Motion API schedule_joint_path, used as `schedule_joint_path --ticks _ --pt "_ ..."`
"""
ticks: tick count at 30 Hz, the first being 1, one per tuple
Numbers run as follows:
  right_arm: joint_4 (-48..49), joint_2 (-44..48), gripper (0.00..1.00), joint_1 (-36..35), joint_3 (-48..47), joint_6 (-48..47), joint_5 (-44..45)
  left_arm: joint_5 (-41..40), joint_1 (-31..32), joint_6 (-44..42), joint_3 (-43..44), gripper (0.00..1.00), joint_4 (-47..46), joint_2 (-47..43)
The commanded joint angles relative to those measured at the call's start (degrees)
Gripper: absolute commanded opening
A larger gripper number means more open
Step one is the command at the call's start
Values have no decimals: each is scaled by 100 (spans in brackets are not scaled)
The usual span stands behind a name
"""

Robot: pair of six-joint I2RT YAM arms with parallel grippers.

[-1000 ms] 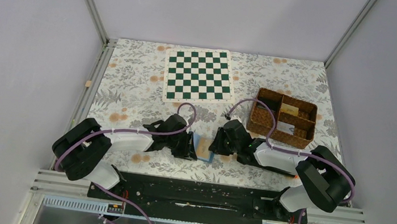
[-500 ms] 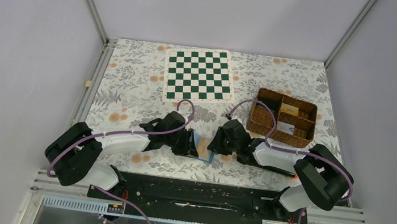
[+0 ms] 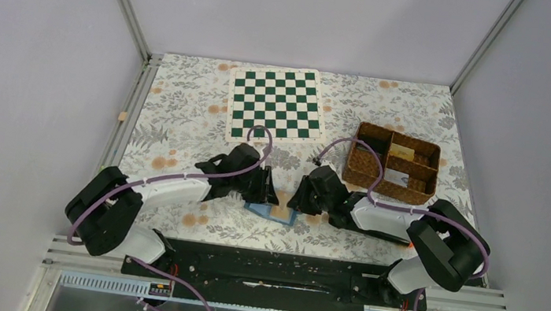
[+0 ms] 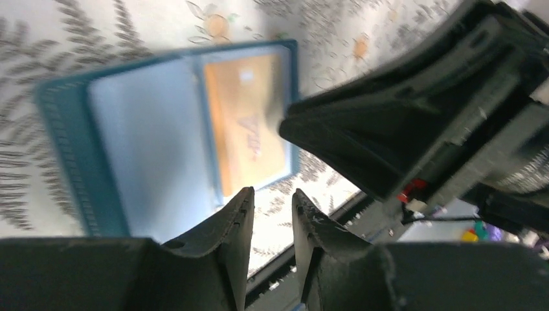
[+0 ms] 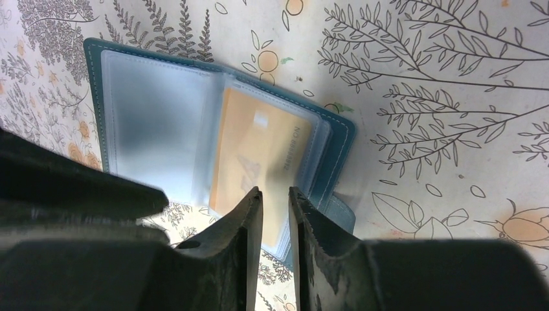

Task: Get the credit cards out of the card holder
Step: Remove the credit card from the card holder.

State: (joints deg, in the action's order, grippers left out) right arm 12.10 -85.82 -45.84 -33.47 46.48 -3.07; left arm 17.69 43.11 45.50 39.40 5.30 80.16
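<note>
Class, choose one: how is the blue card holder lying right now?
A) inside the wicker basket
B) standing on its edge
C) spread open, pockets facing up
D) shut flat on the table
C: the card holder lies spread open on the table, clear pockets up, with a tan-gold credit card showing in one leaf.

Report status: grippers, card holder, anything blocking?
Slightly open, empty: left gripper, right gripper, crowding each other over the card holder. Holder lies open on table, one credit card in pocket.
</note>
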Motion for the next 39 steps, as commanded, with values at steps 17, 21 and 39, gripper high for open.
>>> schedule_joint_path --ticks 17,21,39 --pt "108 58 36 27 5 375 -11 -695 -178 -502 -261 27 -47 542" --pt "332 -190 35 23 -23 467 -122 -583 -172 -473 -361 27 -157 500" --pt "1453 -359 39 31 219 1156 -595 -485 -180 -471 -540 27 -289 499"
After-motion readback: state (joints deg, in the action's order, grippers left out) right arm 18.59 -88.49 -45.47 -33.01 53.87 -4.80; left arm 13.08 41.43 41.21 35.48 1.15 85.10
